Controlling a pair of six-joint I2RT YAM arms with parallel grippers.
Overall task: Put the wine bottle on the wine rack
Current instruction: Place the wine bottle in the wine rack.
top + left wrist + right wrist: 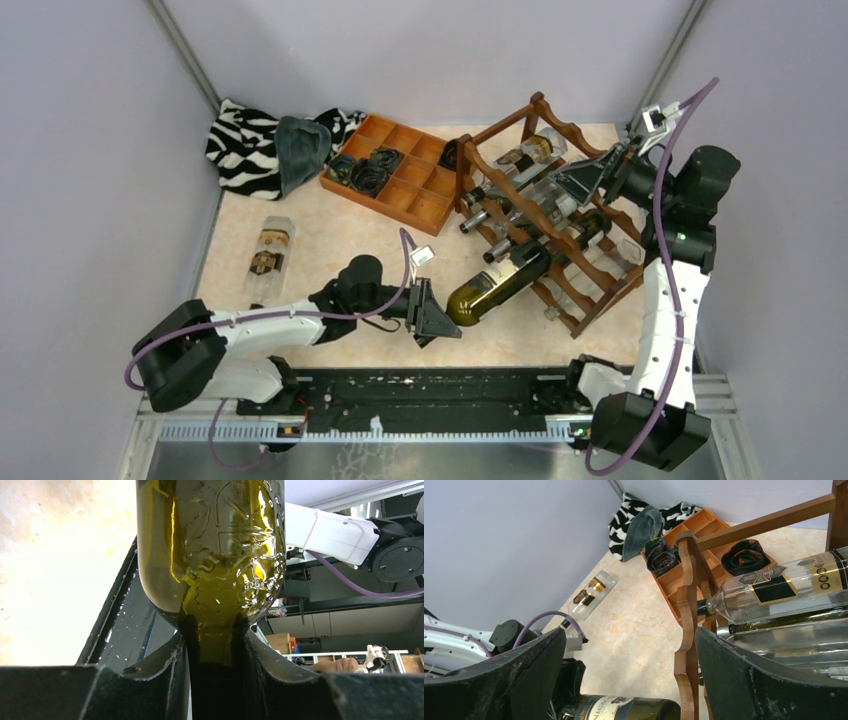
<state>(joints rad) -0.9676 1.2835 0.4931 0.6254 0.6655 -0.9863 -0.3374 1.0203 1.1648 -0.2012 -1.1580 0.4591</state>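
Note:
An olive-green wine bottle (495,285) lies tilted, its base against the front of the reddish-brown wine rack (590,275). My left gripper (432,315) is shut on its neck. In the left wrist view the bottle (210,545) widens from the neck pinched in the left gripper (215,645). My right gripper (567,180) hangs open over the rack's upper tier, holding nothing. In the right wrist view the right gripper (629,630) straddles a scalloped rail of the rack (686,605), with the labelled bottle (624,707) below.
Several bottles lie in the rack, among them a clear one (774,592). Left of the rack stands an orange compartment tray (425,195) with dark rolled items. A zebra cloth (245,145) fills the back left corner. A clear bottle (270,258) lies on the table.

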